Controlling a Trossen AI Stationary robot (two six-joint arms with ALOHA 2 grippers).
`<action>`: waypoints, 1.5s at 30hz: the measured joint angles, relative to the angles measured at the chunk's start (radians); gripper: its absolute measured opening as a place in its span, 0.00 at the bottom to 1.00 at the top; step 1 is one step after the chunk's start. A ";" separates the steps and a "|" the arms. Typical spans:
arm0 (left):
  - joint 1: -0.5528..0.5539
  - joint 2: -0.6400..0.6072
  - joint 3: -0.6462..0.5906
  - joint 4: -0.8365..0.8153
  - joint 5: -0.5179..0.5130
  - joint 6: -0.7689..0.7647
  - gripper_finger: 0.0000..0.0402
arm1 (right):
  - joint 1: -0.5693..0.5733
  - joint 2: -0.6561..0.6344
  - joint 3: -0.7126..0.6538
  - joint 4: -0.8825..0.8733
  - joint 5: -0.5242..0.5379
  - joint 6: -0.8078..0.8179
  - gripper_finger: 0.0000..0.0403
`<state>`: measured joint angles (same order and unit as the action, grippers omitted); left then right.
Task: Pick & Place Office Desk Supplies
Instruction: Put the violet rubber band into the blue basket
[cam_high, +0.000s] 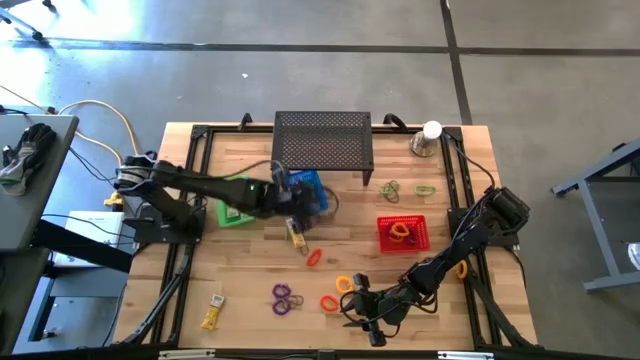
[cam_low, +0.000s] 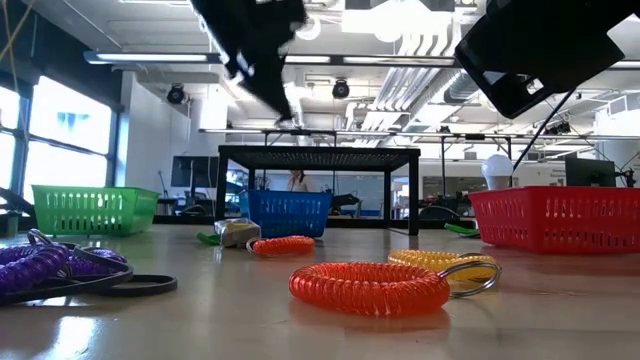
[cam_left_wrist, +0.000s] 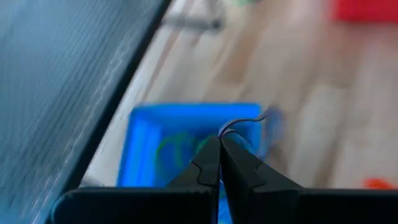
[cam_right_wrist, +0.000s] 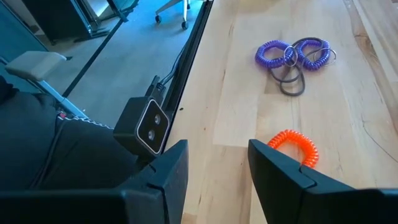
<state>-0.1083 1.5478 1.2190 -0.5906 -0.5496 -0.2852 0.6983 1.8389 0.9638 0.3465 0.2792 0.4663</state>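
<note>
The left arm reached from the left edge of the overhead frame toward its centre, and the left gripper (cam_left_wrist: 219, 144) had its fingers pressed together. The right arm bent down from the right edge to the lower centre, where the right gripper (cam_right_wrist: 217, 163) held its fingers apart with nothing between them.

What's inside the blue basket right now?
The left gripper, shut on a thin wire ring, hangs above the blue basket. Faint green loops show inside; the arm hides the rest in the high view, so a full count isn't possible.
</note>
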 joint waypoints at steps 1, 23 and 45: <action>0.022 0.000 0.000 -0.036 0.011 -0.040 0.00 | 0.000 0.000 0.000 -0.001 -0.002 0.000 0.39; 0.165 0.014 -0.078 0.004 0.056 -0.202 0.00 | 0.000 0.000 0.000 -0.003 -0.002 0.000 0.39; 0.162 0.127 -0.079 0.007 0.046 -0.090 0.17 | -0.001 0.000 0.000 -0.003 -0.002 -0.003 0.39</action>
<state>0.0535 1.6752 1.1404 -0.5838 -0.5034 -0.3748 0.6975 1.8389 0.9638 0.3439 0.2774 0.4633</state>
